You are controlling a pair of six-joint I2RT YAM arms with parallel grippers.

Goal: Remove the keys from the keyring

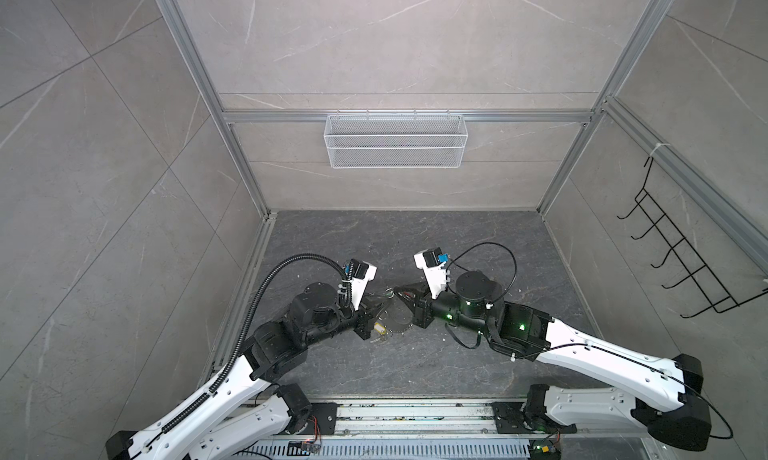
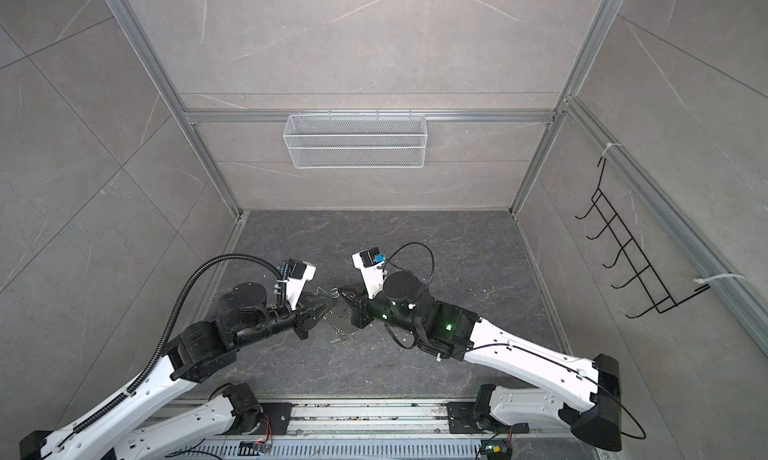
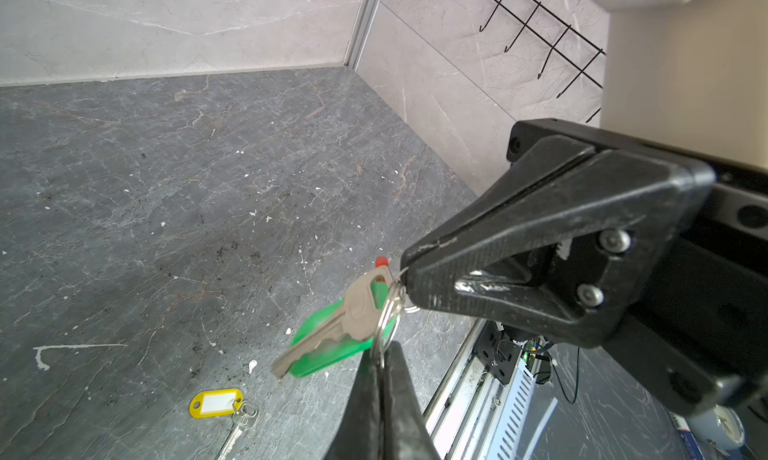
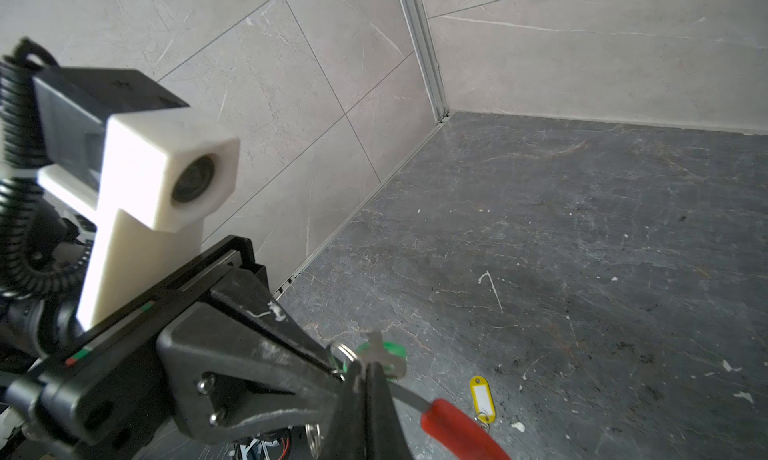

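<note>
left tool (image 3: 380, 355) clamped on green key (image 3: 326, 354) | right tool (image 4: 368, 368) clamped on keyring (image 4: 457, 428) | yellow key (image 3: 216, 403) lies alone on bench (image 3: 166, 188), near side

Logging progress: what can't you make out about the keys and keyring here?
Whether the green-tagged key is threaded on the keyring: both wrist views, shut jaws cover the join.
Keyring's full hoop: right wrist view, cut by frame edge; top views, too thin.
Blade of the yellow-tagged key: left wrist view, cut by frame edge.
</note>
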